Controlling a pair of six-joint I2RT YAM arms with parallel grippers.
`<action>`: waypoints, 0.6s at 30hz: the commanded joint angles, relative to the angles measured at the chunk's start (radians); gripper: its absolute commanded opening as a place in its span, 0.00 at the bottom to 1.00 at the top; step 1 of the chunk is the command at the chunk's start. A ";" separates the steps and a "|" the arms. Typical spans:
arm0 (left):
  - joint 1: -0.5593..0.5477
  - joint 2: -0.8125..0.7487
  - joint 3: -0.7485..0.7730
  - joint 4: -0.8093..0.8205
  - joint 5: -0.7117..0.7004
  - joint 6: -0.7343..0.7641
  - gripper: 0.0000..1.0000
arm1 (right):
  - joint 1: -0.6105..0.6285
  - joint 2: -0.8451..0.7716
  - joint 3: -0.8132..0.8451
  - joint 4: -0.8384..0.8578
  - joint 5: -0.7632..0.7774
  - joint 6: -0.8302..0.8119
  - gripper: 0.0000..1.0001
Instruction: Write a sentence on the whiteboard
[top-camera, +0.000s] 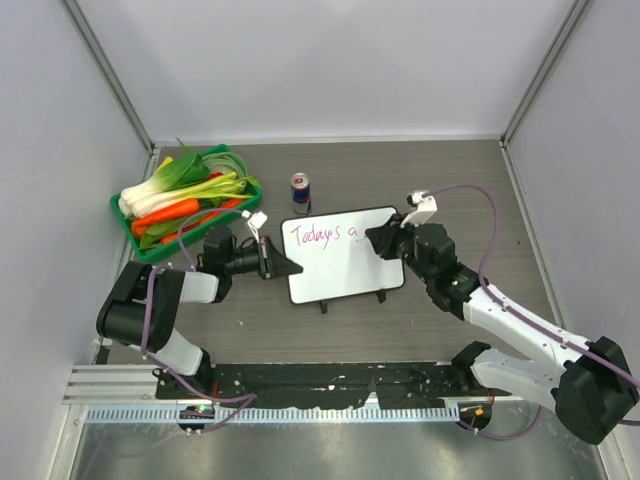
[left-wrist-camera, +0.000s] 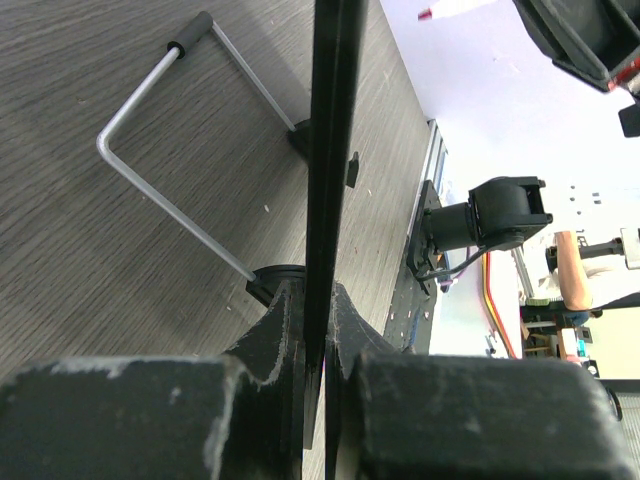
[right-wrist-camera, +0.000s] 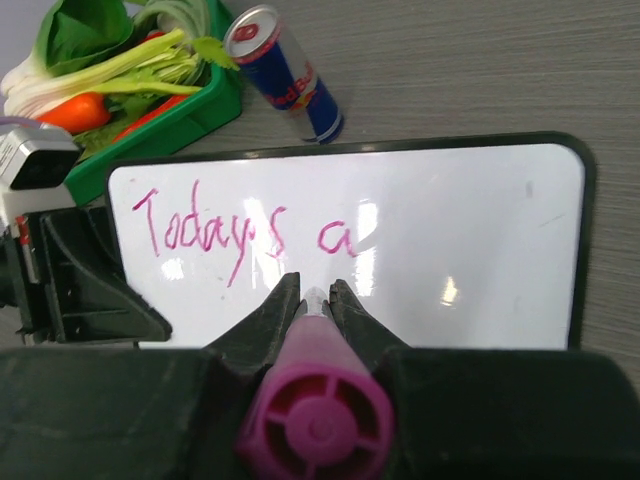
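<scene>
The left pincer (left-wrist-camera: 318, 305) pinches the whiteboard (right-wrist-camera: 480, 230) by its edge. The right pincer (right-wrist-camera: 314, 292) is shut on a pink marker (right-wrist-camera: 318, 405), with pink words (right-wrist-camera: 240, 228) just past its tips.

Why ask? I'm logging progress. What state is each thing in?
whiteboard: left edge clamped, part-written
sentence: unfinished, reads "Today's a"
marker: gripped, tip pointing at the board
left gripper: shut on whiteboard
right gripper: shut on marker
can: upright
green tray: full of vegetables

The top camera is looking down over the whole table (top-camera: 420, 180). Both wrist cameras are viewing the shared whiteboard (top-camera: 345, 270) closely, left edge-on, right facing its surface.
</scene>
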 joint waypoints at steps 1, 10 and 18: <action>0.000 0.025 0.010 -0.066 -0.064 0.030 0.00 | 0.107 0.009 0.061 0.064 0.100 -0.052 0.01; 0.000 0.025 0.010 -0.066 -0.064 0.030 0.00 | 0.202 0.085 0.052 0.155 0.189 -0.044 0.01; 0.000 0.028 0.010 -0.066 -0.062 0.030 0.00 | 0.222 0.157 0.081 0.196 0.194 -0.038 0.01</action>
